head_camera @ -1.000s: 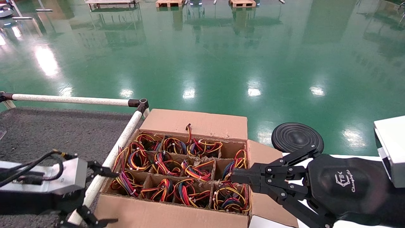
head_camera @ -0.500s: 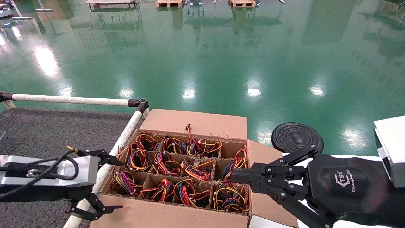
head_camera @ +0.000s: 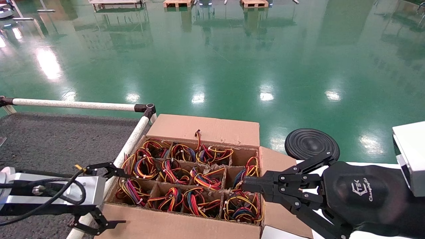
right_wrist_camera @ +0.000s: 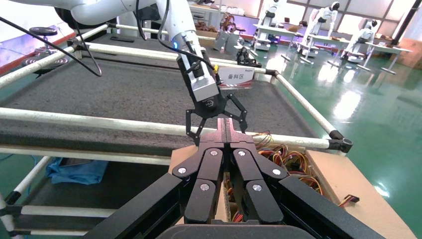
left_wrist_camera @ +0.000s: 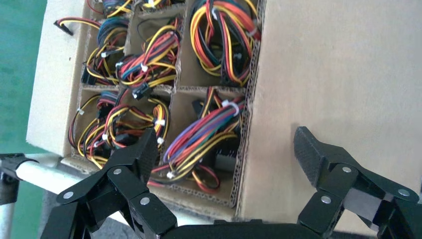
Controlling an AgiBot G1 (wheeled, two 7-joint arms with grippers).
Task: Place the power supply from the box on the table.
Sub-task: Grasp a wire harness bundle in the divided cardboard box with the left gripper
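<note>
Beside the table's (head_camera: 49, 139) railed edge, the box (head_camera: 186, 222) holds wire-bundled power supplies (head_camera: 172, 197) in its cells, left gripper (head_camera: 103, 196) spread empty at its corner, right gripper (head_camera: 247, 189) clenched above.

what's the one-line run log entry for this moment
left claw: open, empty, at box near-left corner | right claw: shut, over box right side | power supply: in its cell | table
</note>
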